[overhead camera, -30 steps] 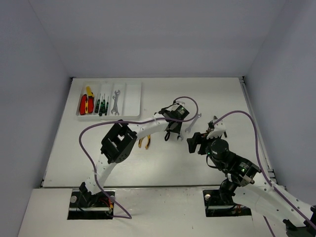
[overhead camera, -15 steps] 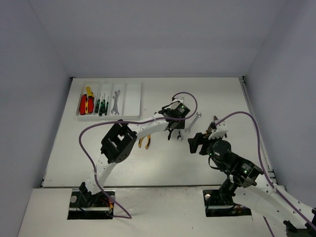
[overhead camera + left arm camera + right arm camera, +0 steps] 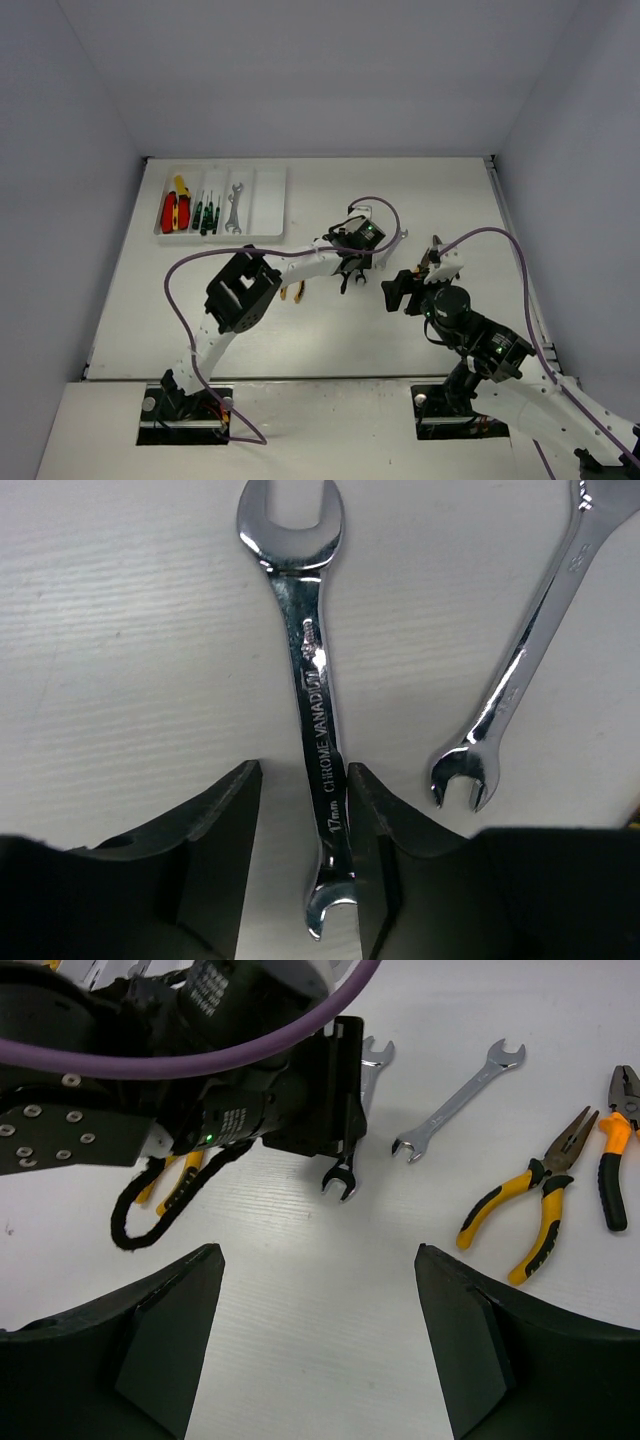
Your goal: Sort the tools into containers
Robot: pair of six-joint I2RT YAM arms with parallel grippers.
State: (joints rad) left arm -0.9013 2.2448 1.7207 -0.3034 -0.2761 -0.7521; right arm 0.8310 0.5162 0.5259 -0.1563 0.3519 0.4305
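Note:
My left gripper [image 3: 305,770] is low over the table with its jaws either side of a silver 17 mm wrench [image 3: 312,670]. The right finger touches the shaft and a gap is left at the left finger. The same wrench shows under that gripper in the right wrist view [image 3: 340,1182]. A second, thinner wrench [image 3: 520,670] lies just to its right. My right gripper [image 3: 318,1250] is wide open and empty over bare table, close to the left gripper [image 3: 350,277]. The white tray [image 3: 268,195] at the back left holds red and yellow knives, screwdrivers and one wrench.
Yellow-handled needle-nose pliers [image 3: 530,1210] and orange-and-black pliers [image 3: 612,1145] lie right of the wrenches. Another yellow-handled pair [image 3: 292,290] lies under the left forearm. The left arm's purple cable loops above its wrist. Grey walls close in the table.
The left gripper has shifted slightly and come down over the 17 mm wrench. The right arm has barely moved.

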